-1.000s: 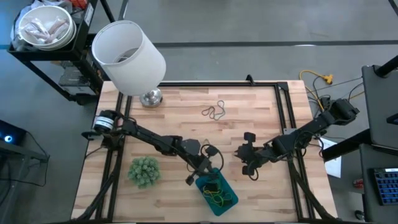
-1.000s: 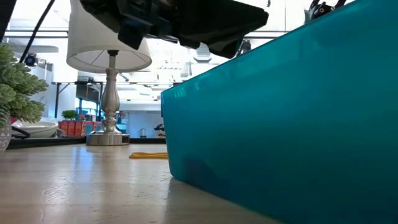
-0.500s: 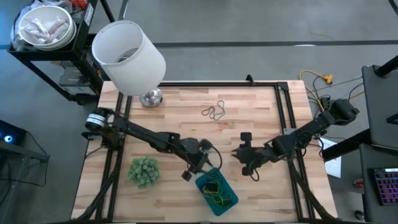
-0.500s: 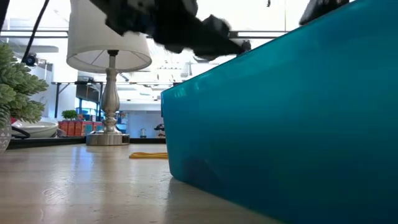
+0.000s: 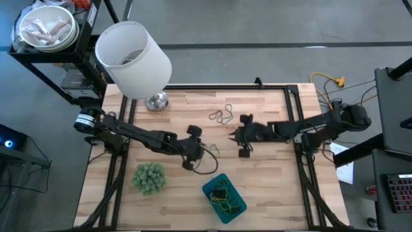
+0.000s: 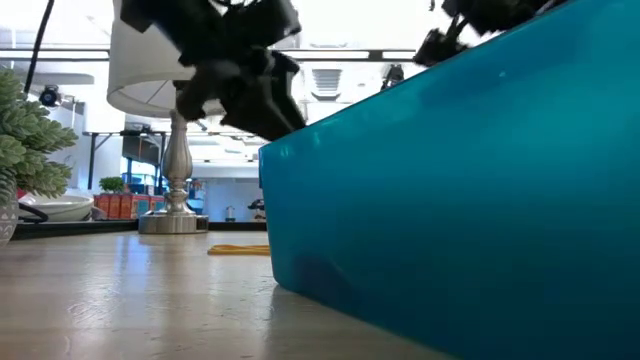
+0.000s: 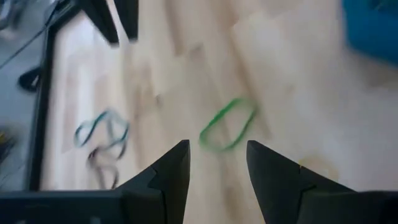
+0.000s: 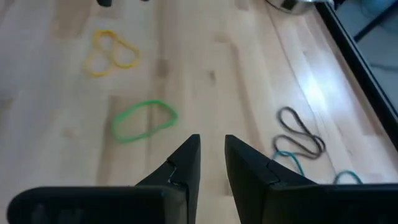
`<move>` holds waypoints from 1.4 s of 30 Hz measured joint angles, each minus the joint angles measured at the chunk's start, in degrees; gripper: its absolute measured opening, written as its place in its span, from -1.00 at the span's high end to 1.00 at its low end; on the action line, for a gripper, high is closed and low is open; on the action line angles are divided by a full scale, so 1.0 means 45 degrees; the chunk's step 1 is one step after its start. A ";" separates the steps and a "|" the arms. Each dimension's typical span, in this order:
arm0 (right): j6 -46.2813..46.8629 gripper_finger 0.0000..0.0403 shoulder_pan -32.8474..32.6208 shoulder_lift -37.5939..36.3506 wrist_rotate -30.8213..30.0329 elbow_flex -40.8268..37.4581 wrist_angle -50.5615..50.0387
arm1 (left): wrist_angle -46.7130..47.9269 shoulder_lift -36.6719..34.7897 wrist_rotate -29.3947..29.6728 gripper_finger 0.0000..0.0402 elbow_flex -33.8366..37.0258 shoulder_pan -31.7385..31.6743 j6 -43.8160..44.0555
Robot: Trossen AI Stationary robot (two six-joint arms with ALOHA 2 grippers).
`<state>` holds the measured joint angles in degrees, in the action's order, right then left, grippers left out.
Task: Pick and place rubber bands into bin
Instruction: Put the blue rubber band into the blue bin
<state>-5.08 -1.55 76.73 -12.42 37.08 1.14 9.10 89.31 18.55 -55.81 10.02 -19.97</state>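
From above, the left end effector [image 5: 191, 147] hovers over the middle of the counter [image 5: 270, 193], its fingers apart and empty; the right end effector [image 5: 243, 136] hangs just beside it, fingers narrowly parted, holding nothing. The bin [image 5: 224, 198] lies nearer the front edge with rubber bands [image 5: 223, 195] inside, and more bands [image 5: 221, 116] lie near the back. The right part of the low view is filled by the bin's wall. The left wrist view shows a green band [image 7: 227, 124] just ahead of its fingertips. The right wrist view shows that green band [image 8: 143, 119] beside its fingers, with a yellow band [image 8: 112, 51] beyond.

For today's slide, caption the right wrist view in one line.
Right gripper, fingers slightly apart, hovers over the table near a green rubber band.
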 joint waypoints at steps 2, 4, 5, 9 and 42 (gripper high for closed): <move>-0.0048 0.66 0.0804 0.0117 0.0573 -0.0003 0.0189 | 0.0211 -0.0181 0.0562 0.29 0.0402 -0.0172 -0.0035; -0.0243 0.66 0.1619 0.0222 0.1335 0.0000 0.0205 | 0.0108 -0.0313 0.1042 0.29 0.0705 -0.0439 -0.0120; -0.0302 0.66 0.1980 0.0340 0.1794 0.0007 0.0194 | 0.0080 -0.0355 0.1218 0.29 0.0816 -0.0631 -0.0123; -0.0350 0.58 0.3286 0.0929 0.3611 0.0153 0.0272 | -0.0343 -0.0463 0.1334 0.29 0.1216 -0.1506 -0.0436; -0.1172 0.38 0.5381 0.6514 0.4809 0.4974 -0.3560 | -0.0884 -0.0498 0.1282 0.29 0.1605 -0.3321 -0.0990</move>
<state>-10.36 22.67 106.05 9.22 59.46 -14.88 5.12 87.07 24.32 -48.58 -4.93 -24.43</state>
